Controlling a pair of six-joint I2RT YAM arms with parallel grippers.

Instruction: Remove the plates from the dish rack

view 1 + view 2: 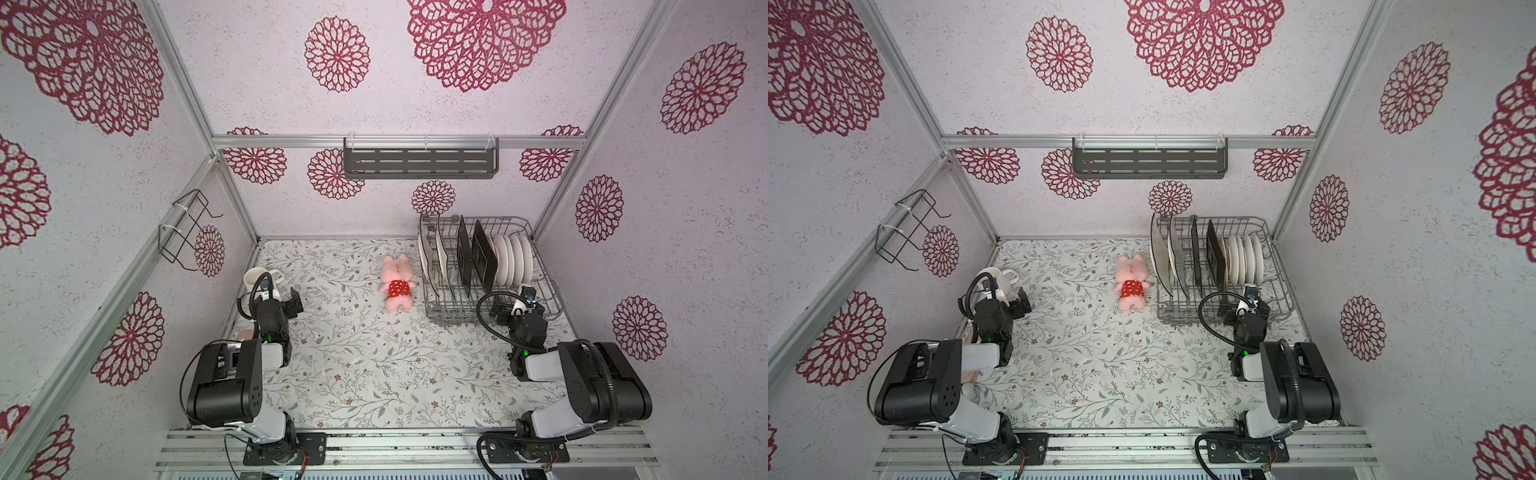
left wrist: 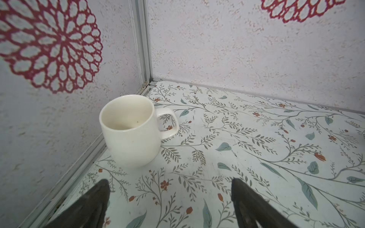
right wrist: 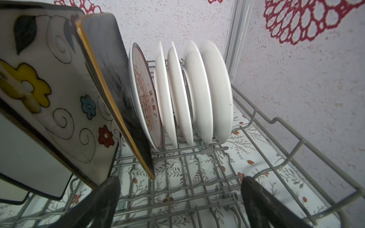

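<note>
The grey wire dish rack stands at the table's back right. In it stand on edge two cream square plates, two dark square plates and several round white plates. My right gripper hangs low over the rack's front right part. In the right wrist view it is open, empty above the rack's wires. Ahead of it are a flower-printed cream plate, a dark plate and the round plates. My left gripper is open over the table at the left.
A white mug stands upright in the back left corner, just ahead of the left gripper. A pink plush toy lies left of the rack. A dark slotted shelf hangs on the back wall, a black wire holder on the left wall.
</note>
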